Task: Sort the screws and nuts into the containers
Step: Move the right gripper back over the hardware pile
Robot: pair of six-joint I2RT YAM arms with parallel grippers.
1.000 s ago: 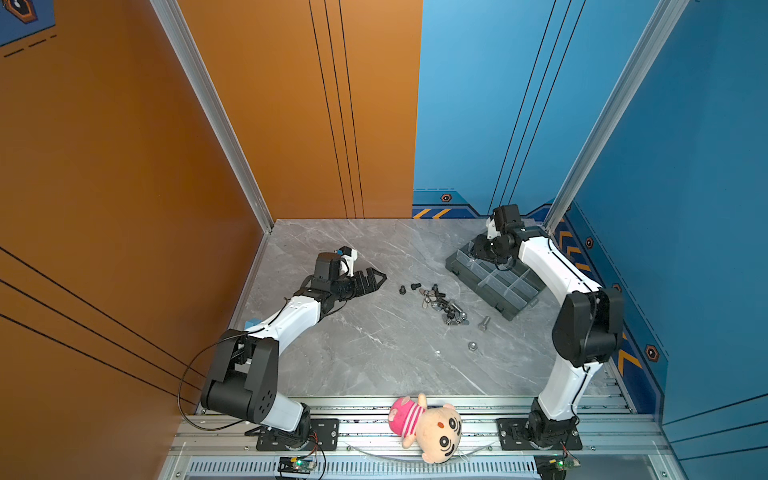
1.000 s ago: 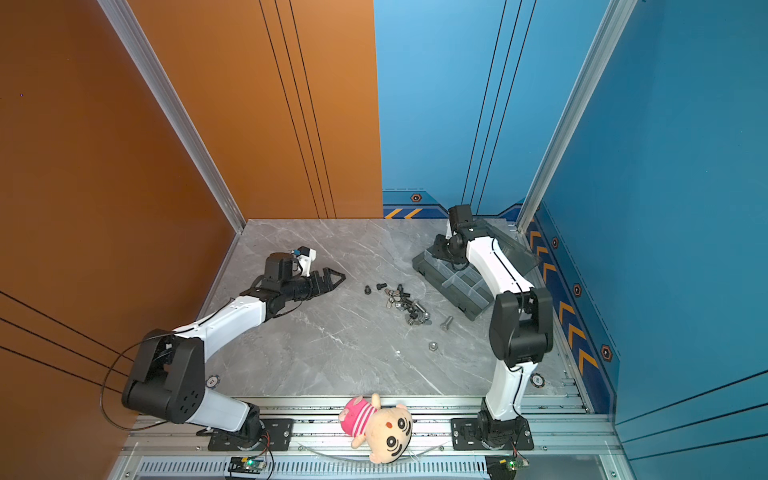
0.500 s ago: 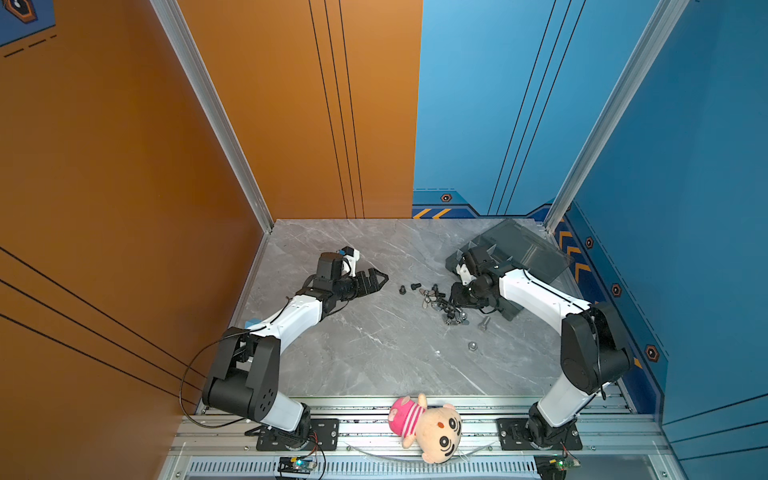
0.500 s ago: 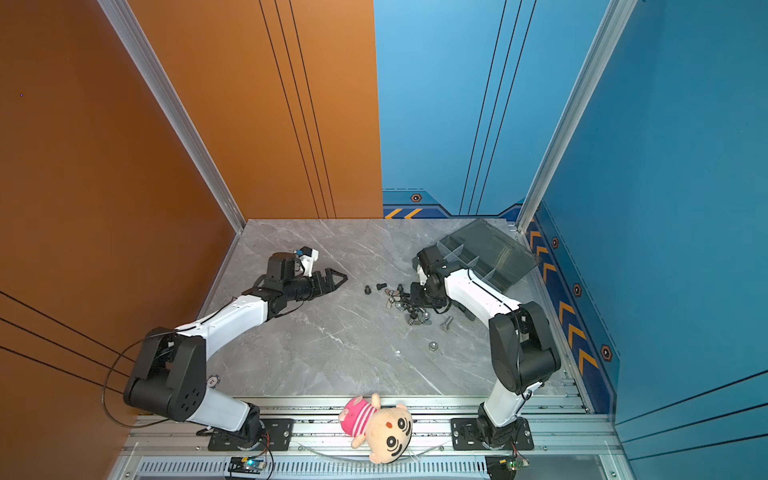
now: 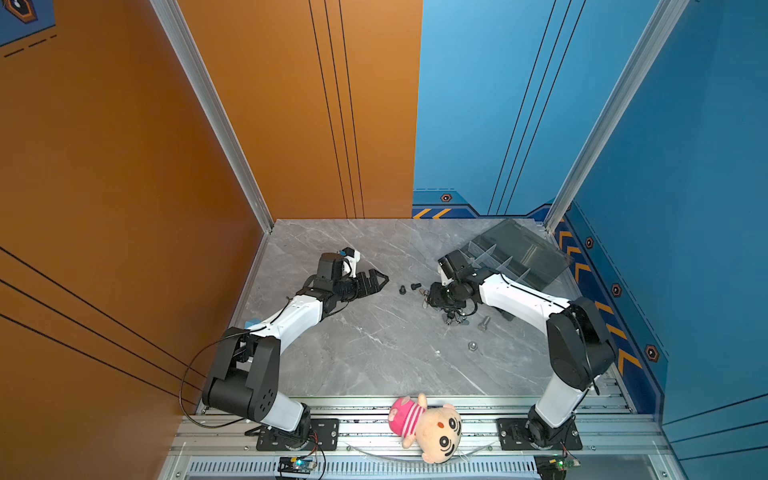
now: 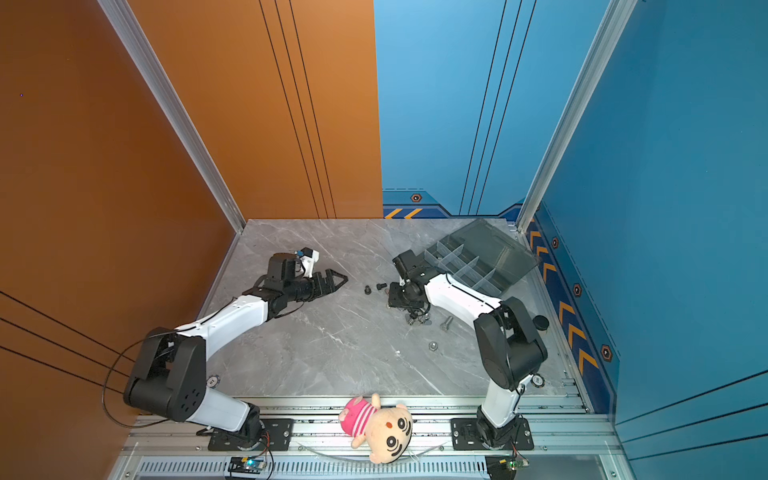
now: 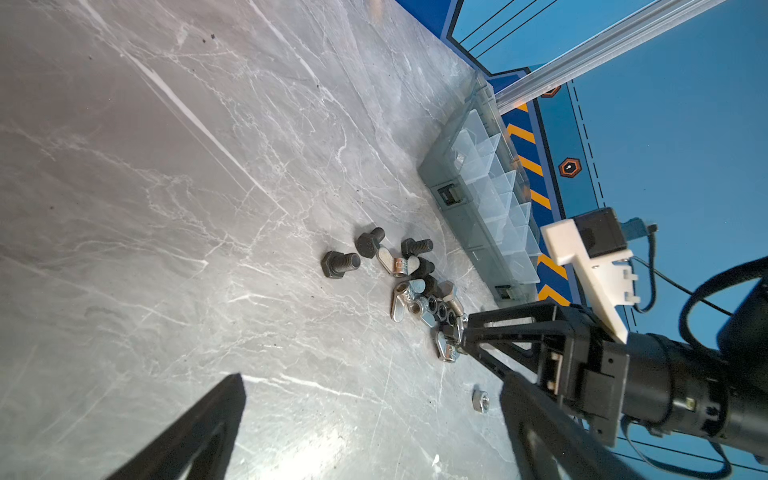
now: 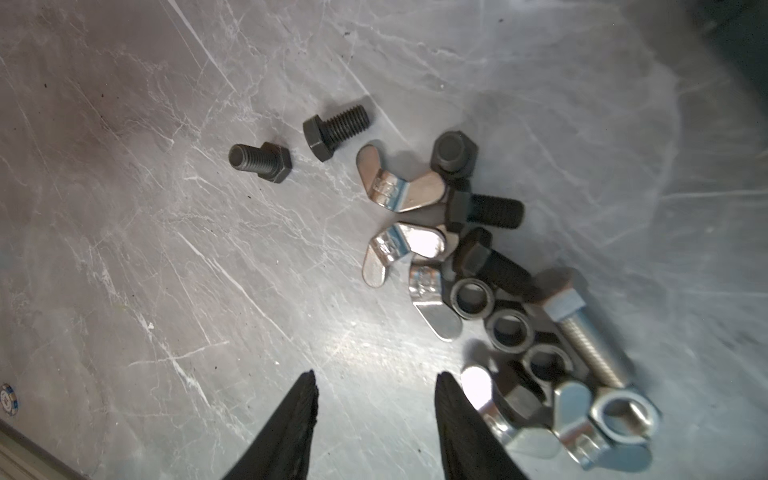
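Right claw (image 8: 376, 386) hangs low over the grey marble desk (image 8: 166, 270), its two black fingers partly apart with nothing between them, just beside a heap of small hardware. The heap holds short black hex-head screws (image 8: 484, 212), shiny silver wing nuts (image 8: 399, 189), dark ring-shaped nuts (image 8: 509, 330), one longer silver hex-head screw (image 8: 582, 332) and a bright silver hex nut (image 8: 623, 413). Two more black screws (image 8: 259, 160) lie loose on bare desk, a little away from the heap. In a top view, the smoky-grey translucent organizer box (image 5: 515, 266) sits near the heap with its lid thrown back and clear dividers showing. My left claw (image 7: 372, 380) rests wide open and empty, well apart from the heap. I judge every piece rigid, light and smooth, apt to roll or skid when nudged. I would take a loose black screw first, pinching across its threaded shank, where the ridges give some bite.
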